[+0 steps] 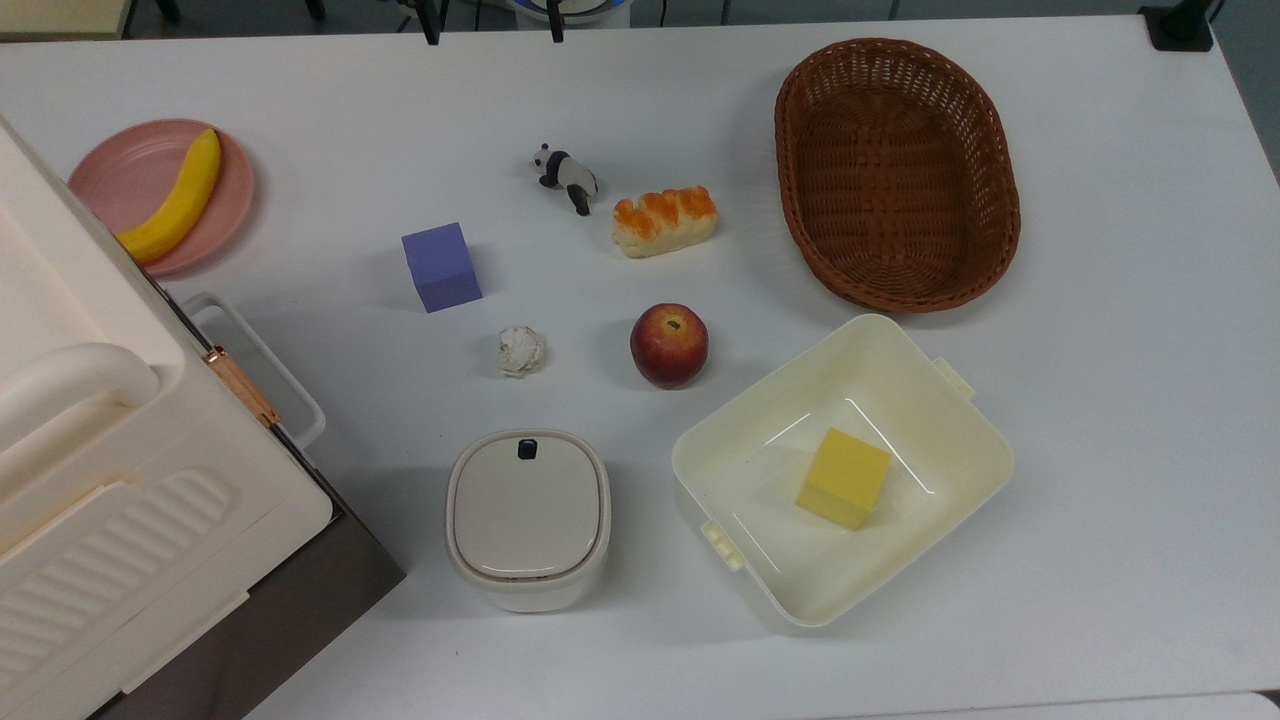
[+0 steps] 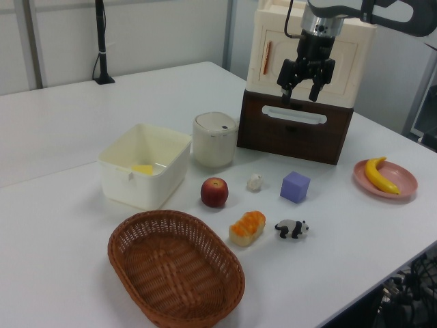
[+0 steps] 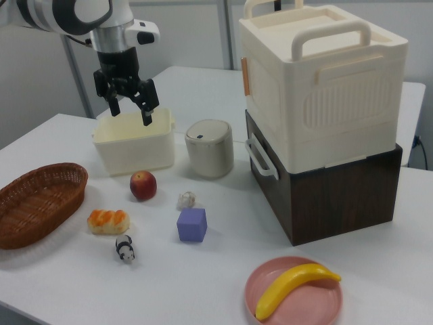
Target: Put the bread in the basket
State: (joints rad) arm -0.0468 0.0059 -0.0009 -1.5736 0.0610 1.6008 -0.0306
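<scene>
While the robot's black two-finger gripper (image 3: 130, 107) hangs high above the white table (image 1: 1100, 400) with its fingers spread apart and nothing between them, the small oblong bread with an orange-glazed top (image 1: 665, 221) lies on the tabletop. In the right view the gripper sits in front of the cream square plastic tub (image 3: 133, 142), which holds a yellow cube (image 1: 843, 478). In the top view the bread rests just beside the black-and-white panda figurine (image 1: 567, 176), above the red apple (image 1: 669, 345) and to the left of the large oval dark-brown wicker basket (image 1: 896, 172), apart from its rim. A purple cube (image 1: 441, 266) and a crumpled white lump (image 1: 520, 350) lie further to the top view's left.
</scene>
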